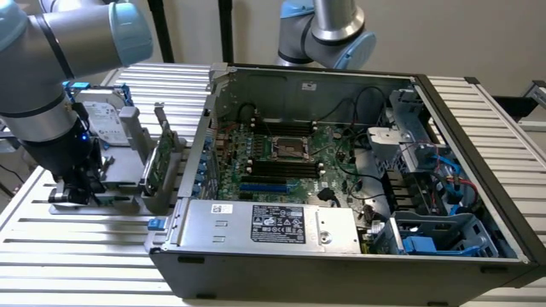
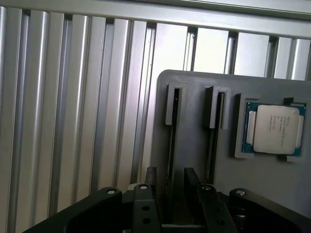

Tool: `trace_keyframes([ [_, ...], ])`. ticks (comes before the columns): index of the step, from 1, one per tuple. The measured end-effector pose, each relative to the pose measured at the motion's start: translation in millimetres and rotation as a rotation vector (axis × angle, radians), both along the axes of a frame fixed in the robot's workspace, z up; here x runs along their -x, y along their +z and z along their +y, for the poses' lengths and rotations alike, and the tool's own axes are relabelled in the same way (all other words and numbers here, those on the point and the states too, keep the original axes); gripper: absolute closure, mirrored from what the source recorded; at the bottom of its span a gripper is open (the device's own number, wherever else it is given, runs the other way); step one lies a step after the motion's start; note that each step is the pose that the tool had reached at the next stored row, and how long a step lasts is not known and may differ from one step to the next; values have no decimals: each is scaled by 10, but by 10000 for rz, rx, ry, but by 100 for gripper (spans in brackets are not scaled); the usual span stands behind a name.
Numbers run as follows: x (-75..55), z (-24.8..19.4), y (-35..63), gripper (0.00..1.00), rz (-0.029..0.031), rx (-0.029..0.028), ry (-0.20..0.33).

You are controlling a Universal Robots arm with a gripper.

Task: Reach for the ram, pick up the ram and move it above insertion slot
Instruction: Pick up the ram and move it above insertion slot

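Tool (image 2: pixel 170 175) stood wide, gripping nothing, straddling ram (image 2: pixel 171 141) | ram sat edge-on in grey holder (image 2: pixel 194 121) slot, apparently upright so both faces were reachable | holder stood on bench (image 1: pixel 85 268) at exterior view's lower left, beside open computer case (image 1: pixel 341 272).

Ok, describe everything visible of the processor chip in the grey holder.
The processor chip is square, with a silver metal lid bearing faint print, on a green board whose edges show around the lid. It lies flat, lid up, in a recessed pocket of the grey holder, beside two narrow slots. Only the holder touches it.
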State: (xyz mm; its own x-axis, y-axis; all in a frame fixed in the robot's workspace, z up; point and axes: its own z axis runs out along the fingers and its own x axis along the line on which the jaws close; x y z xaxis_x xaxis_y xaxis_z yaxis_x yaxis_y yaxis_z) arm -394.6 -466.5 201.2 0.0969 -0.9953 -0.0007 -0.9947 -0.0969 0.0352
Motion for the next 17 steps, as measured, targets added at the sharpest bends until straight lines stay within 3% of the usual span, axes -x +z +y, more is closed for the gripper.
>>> trace_keyframes([
  [4, 0, 24, -16, 64, -2, 0, 1],
  [11, 0, 27, -42, 65, 2, 2, 2],
  [13, 0, 27, -43, 78, 2, 3, 2],
  [17, 0, 27, -44, 86, 0, 0, 1],
])
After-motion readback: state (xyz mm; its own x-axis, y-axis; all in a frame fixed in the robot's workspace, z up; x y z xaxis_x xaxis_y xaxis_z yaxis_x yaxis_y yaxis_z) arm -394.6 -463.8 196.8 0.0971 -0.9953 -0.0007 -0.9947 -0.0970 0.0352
